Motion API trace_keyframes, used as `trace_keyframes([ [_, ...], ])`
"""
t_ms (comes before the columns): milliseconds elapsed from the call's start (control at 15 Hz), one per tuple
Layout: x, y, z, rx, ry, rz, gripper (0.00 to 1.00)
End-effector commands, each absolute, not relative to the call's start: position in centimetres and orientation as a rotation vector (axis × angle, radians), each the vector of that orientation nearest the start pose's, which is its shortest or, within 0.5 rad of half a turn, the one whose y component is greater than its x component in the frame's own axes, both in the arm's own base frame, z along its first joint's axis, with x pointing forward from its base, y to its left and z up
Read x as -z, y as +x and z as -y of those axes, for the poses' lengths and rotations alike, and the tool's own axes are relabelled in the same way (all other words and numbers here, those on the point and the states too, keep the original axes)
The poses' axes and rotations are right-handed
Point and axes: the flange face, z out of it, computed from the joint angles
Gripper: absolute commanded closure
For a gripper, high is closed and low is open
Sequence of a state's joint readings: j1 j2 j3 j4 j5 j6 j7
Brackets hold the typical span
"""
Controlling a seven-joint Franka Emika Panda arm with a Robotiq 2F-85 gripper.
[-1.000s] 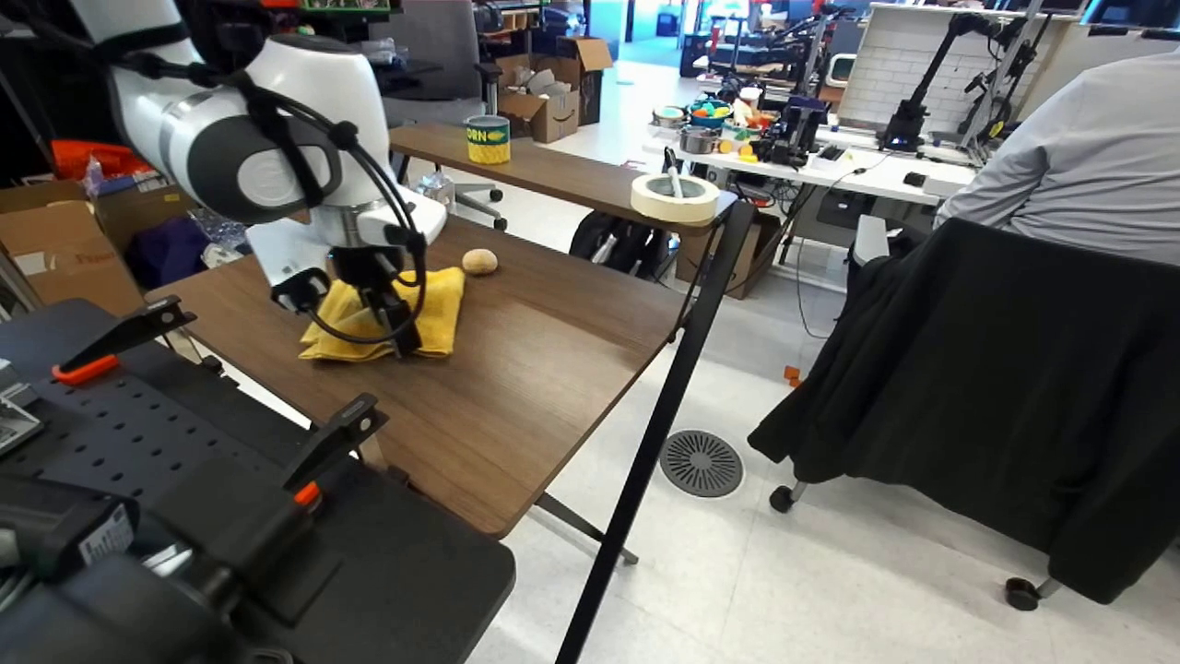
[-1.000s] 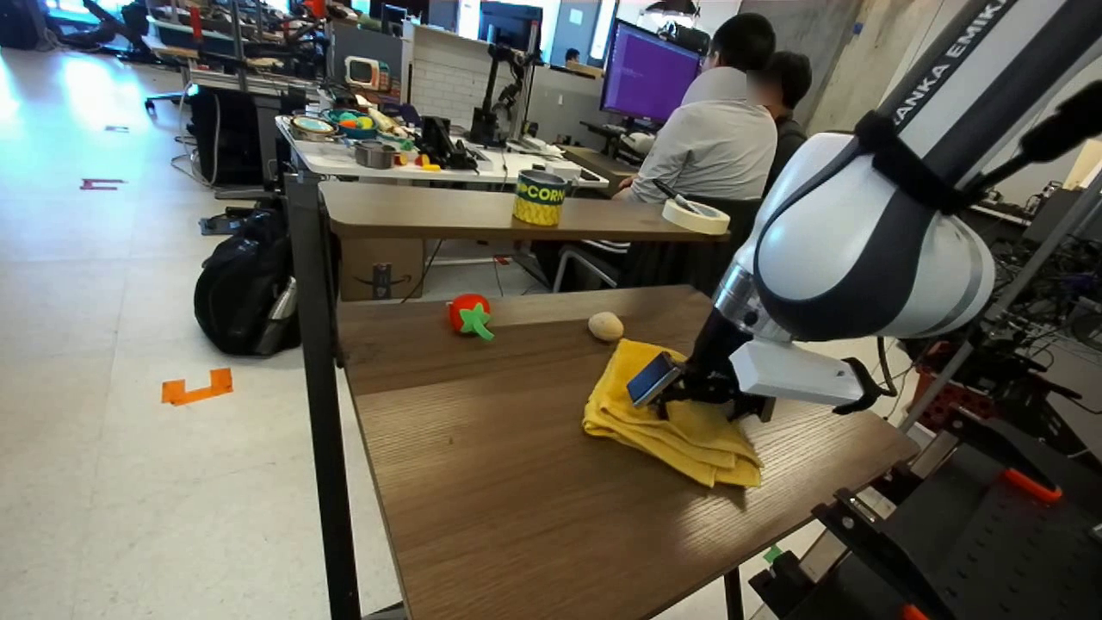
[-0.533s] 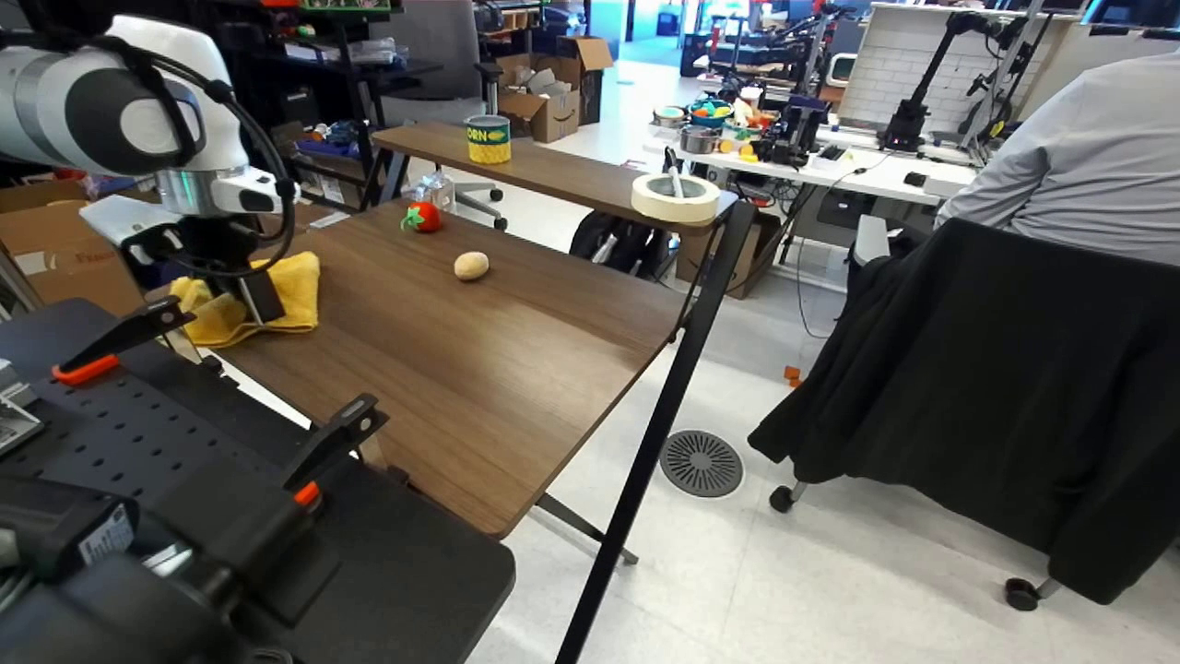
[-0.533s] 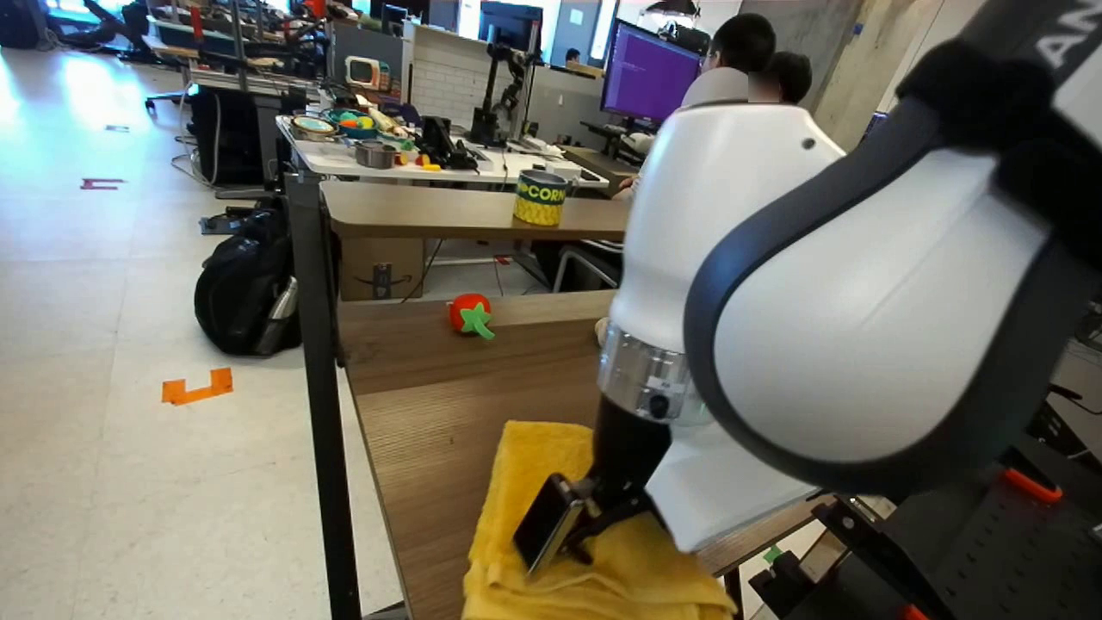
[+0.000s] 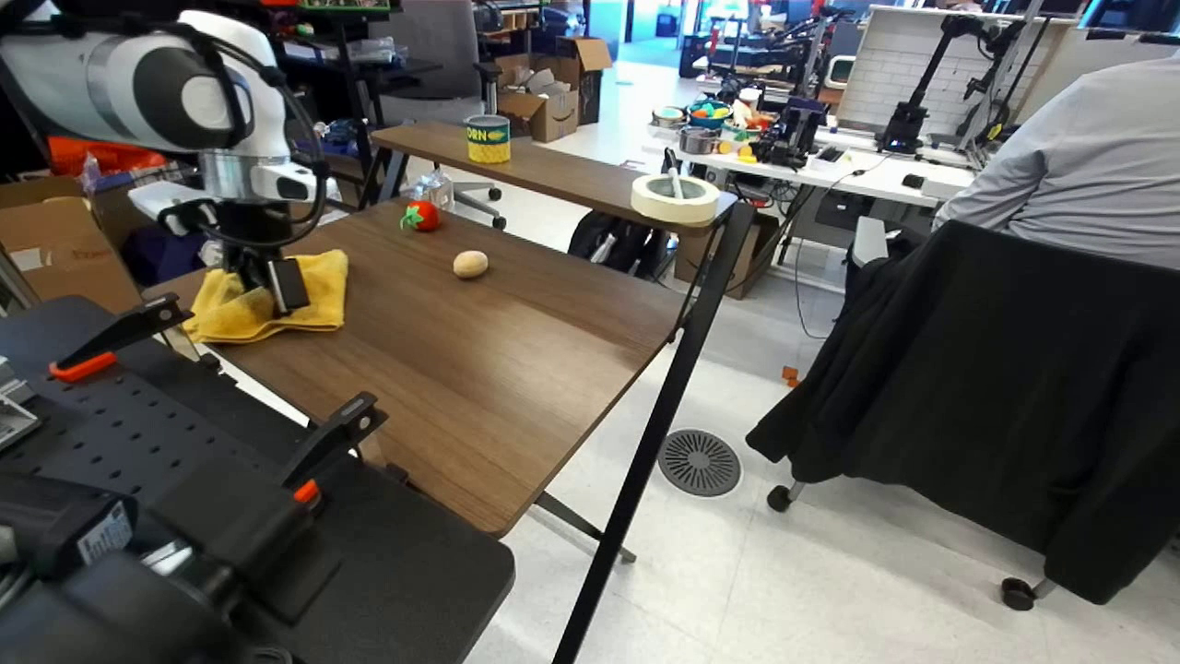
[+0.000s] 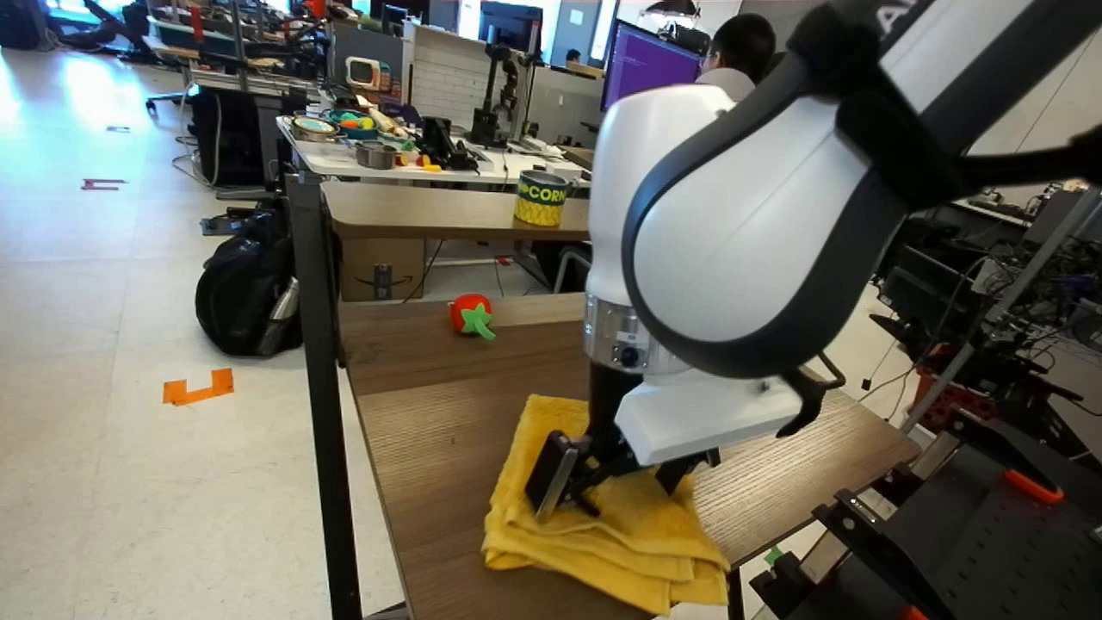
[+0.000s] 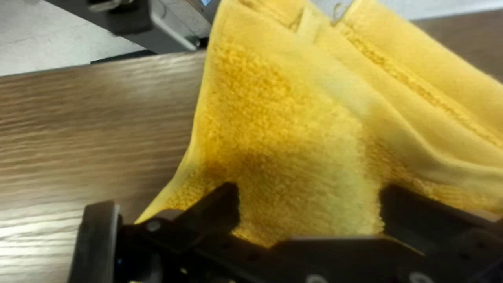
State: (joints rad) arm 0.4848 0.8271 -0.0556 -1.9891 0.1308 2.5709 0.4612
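Note:
A folded yellow towel (image 5: 321,288) lies on the brown wooden tabletop (image 5: 442,387), near the edge where the clamps are. My gripper (image 6: 615,489) points down onto it, fingertips against the cloth. In the wrist view, the fingers of the gripper (image 7: 309,188) stand wide apart, with towel (image 7: 283,102) filling the gap between them; no pinched fold shows. Farther back are a red toy tomato with green leaves (image 6: 471,313) and a tan potato-like object (image 5: 470,265). The arm hides that tan object in an exterior view.
A raised shelf along the back carries a corn can (image 6: 541,198) and a tape roll (image 5: 675,197) with a pen in it. Black clamps (image 5: 343,437) grip the table edge beside a dark perforated board (image 5: 120,433). Someone sits in a chair (image 5: 931,387) beyond the table.
The towel and gripper slid together across the table toward the clamped edge, then came slightly back. The tomato, hidden behind the arm in an exterior view, now shows there. The jaws stayed apart.

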Motion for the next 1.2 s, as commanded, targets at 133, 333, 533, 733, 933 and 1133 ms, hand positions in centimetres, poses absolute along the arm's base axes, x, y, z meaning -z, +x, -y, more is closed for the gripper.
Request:
trace_keyframes([
  [133, -3.0, 52.4, -13.5, -0.390, -3.186, -0.334, 0.00],
  [333, -5.6, 50.1, -13.3, -0.376, -3.172, -0.090, 0.00],
  [533, -9.9, 48.5, -14.2, -0.238, -3.143, 0.042, 0.00],
  [733, -15.1, 48.3, -15.6, 0.033, -3.076, -0.007, 0.00],
  [933, -18.5, 49.0, -16.6, 0.272, -3.009, -0.082, 0.00],
  [1133, -17.3, 49.6, -16.8, 0.180, -3.044, -0.031, 0.00],
])
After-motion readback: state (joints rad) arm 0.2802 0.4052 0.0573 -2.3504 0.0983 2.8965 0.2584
